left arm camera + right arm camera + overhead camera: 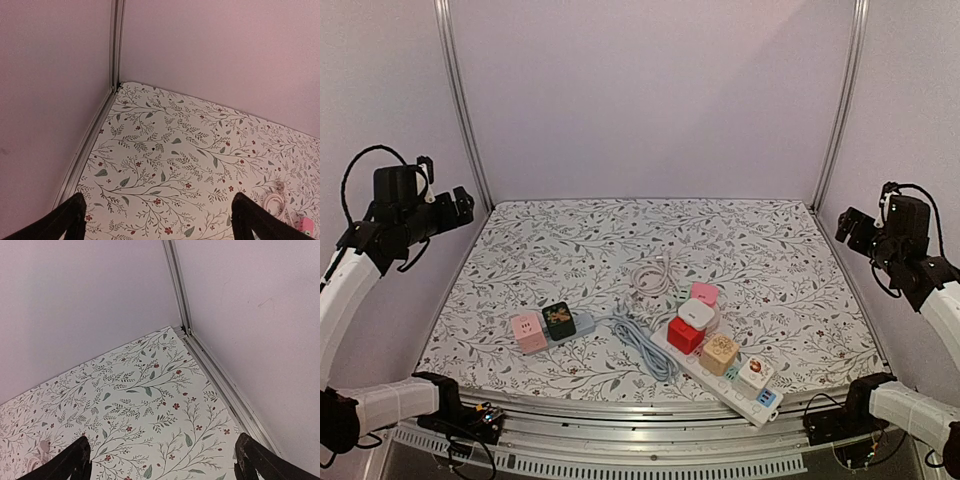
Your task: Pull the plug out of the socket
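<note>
A long white socket strip (728, 391) is laid slantwise on the worktop (520, 240), close to the near edge and towards the near right corner. Plugs are seated along it in a row: a white plug (697, 313), a red plug (685, 335), a tan cube plug (719, 354) and, closest to the near edge, a red-marked plug (754, 375). A pink plug (704, 293) is seen at the strip's far end; whether it is seated in the strip or only lies beside it cannot be told.

A shorter blue-grey socket strip (582, 323) is placed towards the near left corner. A pale pink cube (528, 331) and a dark cube (559, 320) are set in it side by side.

Between the two strips a grey cable (645, 350) is bunched in loops. A coiled white cable (655, 275) is laid just beyond the pink plug, nearer the middle of the worktop.

The left end effector (463, 205) is held high beside the left edge. In its wrist view its fingers (67, 222) are spread wide, and the far left corner is framed between them. The right end effector (847, 222) is held high beside the right edge with its fingers (260, 462) likewise spread. Both are kept well apart from every plug.
</note>
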Controlling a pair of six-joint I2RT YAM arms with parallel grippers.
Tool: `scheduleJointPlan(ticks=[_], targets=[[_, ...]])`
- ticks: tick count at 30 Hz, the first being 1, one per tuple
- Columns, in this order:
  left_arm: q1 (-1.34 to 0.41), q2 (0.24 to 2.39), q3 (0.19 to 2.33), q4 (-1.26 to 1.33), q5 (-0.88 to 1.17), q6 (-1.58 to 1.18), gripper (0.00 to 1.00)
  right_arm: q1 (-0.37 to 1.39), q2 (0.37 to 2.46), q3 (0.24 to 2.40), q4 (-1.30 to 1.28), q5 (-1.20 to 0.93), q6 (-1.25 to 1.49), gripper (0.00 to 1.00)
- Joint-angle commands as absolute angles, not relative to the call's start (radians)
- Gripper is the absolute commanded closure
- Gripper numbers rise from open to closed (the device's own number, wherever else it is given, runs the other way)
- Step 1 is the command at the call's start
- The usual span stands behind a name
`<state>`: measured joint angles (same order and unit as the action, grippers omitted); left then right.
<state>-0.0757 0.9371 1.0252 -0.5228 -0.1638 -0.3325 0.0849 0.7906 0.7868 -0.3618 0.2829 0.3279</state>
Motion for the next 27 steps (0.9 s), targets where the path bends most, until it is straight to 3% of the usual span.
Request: scheduleJointPlan(ticks=[1,9,16,21,27], targets=[[-0.08,0.934,1.012,-0.546,-0.145,-0.311,0.0,0.082,0.794,0.806,-0.404,0.319,0.383,0.01],[-0.079,0.926,1.054,-0.556,-0.12,-0.321,0.01,0.082,0.86,0.866,-0.502,0.377,0.413,0.01],[-0.095,0.96,1.037,-0.545,-0.009,-0.407,0.0,0.082,0.819,0.852,-0.483,0.183,0.391,0.01],[-0.235,1.01,1.012,-0.538,-0.023,-0.415,0.0,0.087,0.812,0.851,-0.461,-0.062,0.369,0.01],[-0.338,1.073,0.877,-0.413,0.073,-0.522,0.01,0.363,0.995,0.953,-0.595,0.109,0.33,0.01]])
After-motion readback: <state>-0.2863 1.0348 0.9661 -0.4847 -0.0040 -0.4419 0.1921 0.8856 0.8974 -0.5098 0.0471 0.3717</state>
